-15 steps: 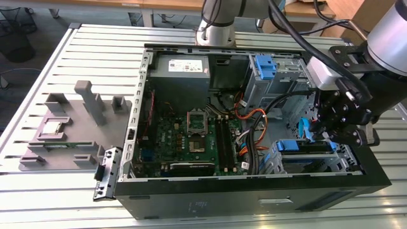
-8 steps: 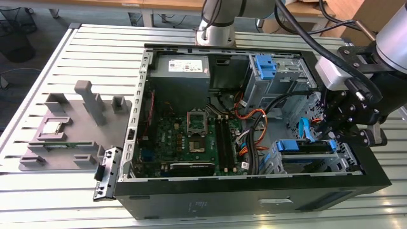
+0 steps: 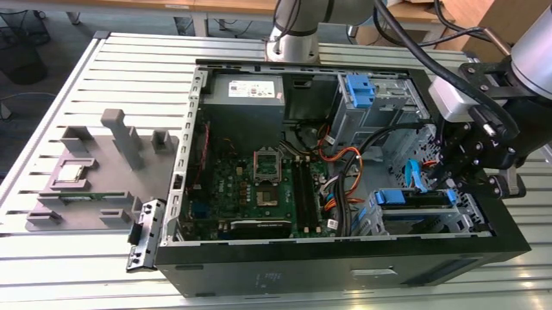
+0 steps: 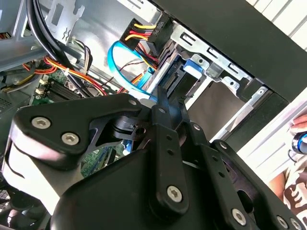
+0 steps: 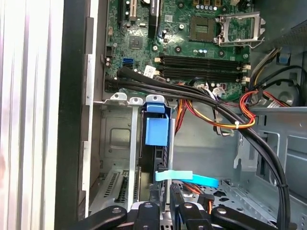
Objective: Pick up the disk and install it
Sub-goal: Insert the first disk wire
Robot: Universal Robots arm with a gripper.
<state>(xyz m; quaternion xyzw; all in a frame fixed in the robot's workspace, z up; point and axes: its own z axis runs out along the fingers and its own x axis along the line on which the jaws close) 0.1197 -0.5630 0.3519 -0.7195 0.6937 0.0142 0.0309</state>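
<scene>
We judged the disk (image 5: 157, 130) half-seated in its bay (image 5: 117, 139). The pincer (image 5: 164, 191) stood at the disk's outer end, and we couldn't tell whether it was clamped.

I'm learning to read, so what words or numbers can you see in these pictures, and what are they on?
White label on the grey metal power supply box: print too small to read.
Small white sticker on the green circuit board: too small to read.
Black card on the green circuit board: "NVIDIA" in white.
No other words or numbers readable.

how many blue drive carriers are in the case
2. One blue carrier stands in the far drive bay; the other frames the disk in the near drive cage, on the exterior view's right. More may be hidden.
</scene>
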